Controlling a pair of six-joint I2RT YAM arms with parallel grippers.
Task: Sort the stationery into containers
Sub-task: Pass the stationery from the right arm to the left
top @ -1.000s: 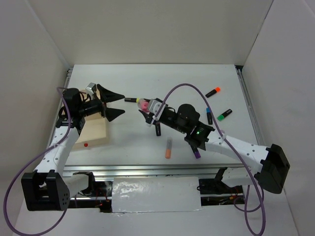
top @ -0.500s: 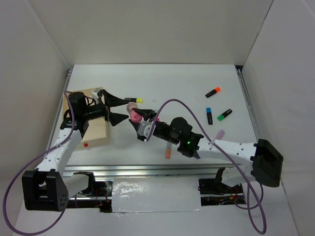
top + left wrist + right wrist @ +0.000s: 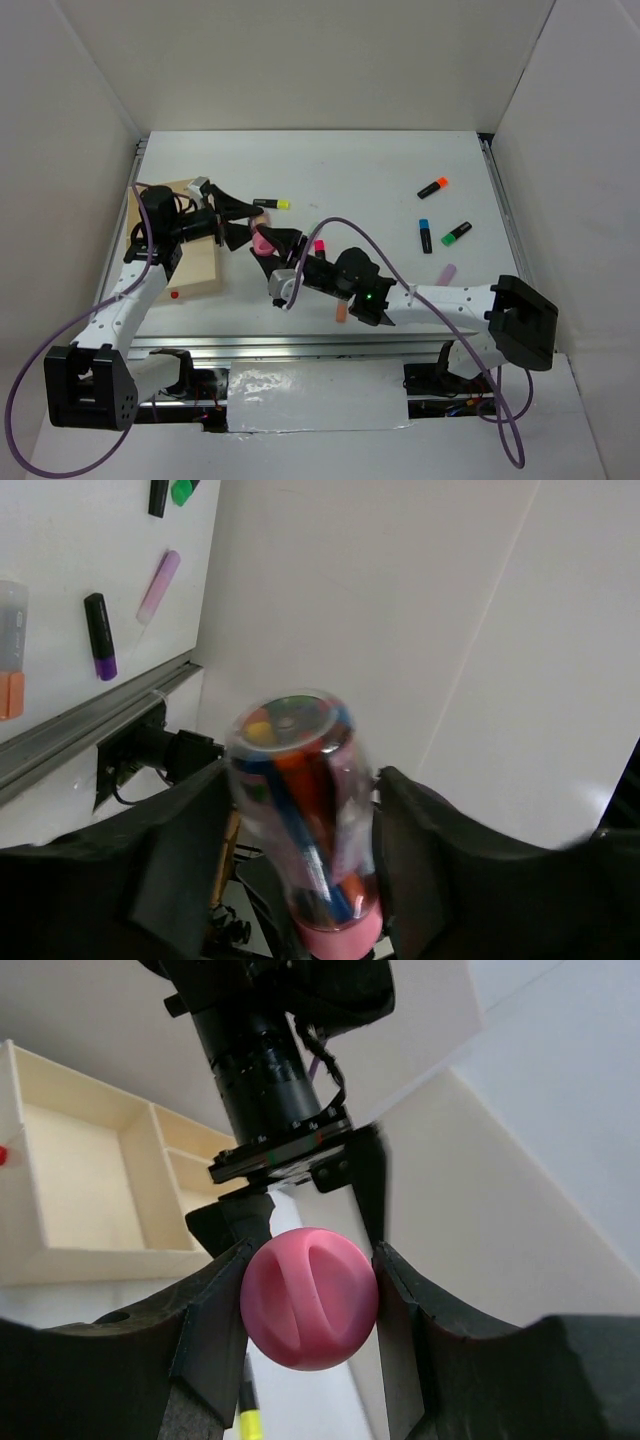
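A clear tube (image 3: 300, 810) with a pink cap (image 3: 310, 1300) and coloured pens inside hangs in the air beside the wooden tray (image 3: 195, 265). My right gripper (image 3: 268, 248) is shut on the pink cap (image 3: 262, 240). The left gripper (image 3: 250, 225) faces it from the tray side. Its fingers (image 3: 190, 860) stand either side of the tube's clear body, very close, with a thin gap on one side. Stationery lies loose on the table: a yellow-capped marker (image 3: 272, 204), an orange one (image 3: 432, 187), a blue one (image 3: 425, 236) and a green one (image 3: 456, 233).
A pale pink marker (image 3: 446, 272), a pink-capped one (image 3: 320, 246) and a pale orange one (image 3: 341, 312) lie near the right arm. A purple-capped marker (image 3: 100, 637) lies near the table's front rail. The tray's compartments (image 3: 90, 1180) look bare. White walls enclose the table.
The right arm has carried the tube left toward the tray. The left gripper has barely moved but has narrowed its jaws around the tube's body.
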